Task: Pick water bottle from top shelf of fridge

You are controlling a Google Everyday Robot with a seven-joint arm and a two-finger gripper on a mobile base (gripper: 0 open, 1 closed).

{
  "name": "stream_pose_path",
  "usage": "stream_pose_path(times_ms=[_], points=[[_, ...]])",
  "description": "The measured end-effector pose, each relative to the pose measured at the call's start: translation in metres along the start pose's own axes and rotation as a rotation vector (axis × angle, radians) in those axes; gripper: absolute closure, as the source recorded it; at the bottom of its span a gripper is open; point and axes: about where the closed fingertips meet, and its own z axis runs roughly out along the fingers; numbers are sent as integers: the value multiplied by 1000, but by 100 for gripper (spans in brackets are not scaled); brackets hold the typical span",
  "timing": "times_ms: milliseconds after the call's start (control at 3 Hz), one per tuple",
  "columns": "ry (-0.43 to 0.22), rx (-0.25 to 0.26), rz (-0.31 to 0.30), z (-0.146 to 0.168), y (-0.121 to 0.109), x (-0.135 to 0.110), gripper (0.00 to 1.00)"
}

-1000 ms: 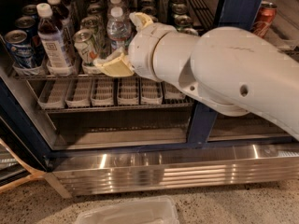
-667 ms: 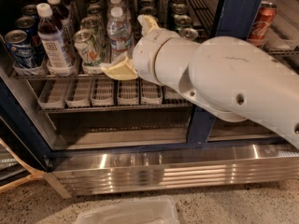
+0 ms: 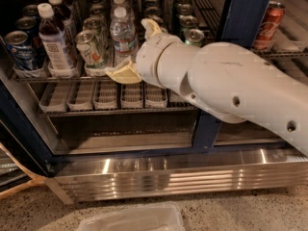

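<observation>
Water bottle (image 3: 124, 35), clear ribbed plastic w/ white cap, stands on grey wire top shelf (image 3: 57, 78) of blue-framed fridge (image 3: 240, 23), 11 o'clock in your view, not lifted yet. Cream two-finger claw (image 3: 135, 51) sits at its 3 o'clock, splayed, gripping nothing. You've got grip + pull-out left. Clear lane trays (image 3: 96, 72) hold green cans (image 3: 90, 49) and a purple-drink bottle (image 3: 54, 40).

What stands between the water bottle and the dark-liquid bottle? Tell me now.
In the camera view, a green can stands between the water bottle and the dark-liquid bottle. The open gripper reaches around the water bottle.
</observation>
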Motion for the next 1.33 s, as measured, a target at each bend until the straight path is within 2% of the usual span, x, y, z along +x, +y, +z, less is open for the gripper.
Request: stream_pose_path(times_ms=[667, 1333], points=[[2, -56, -27, 19, -3, 2, 18], [30, -76, -33, 30, -19, 10, 18]])
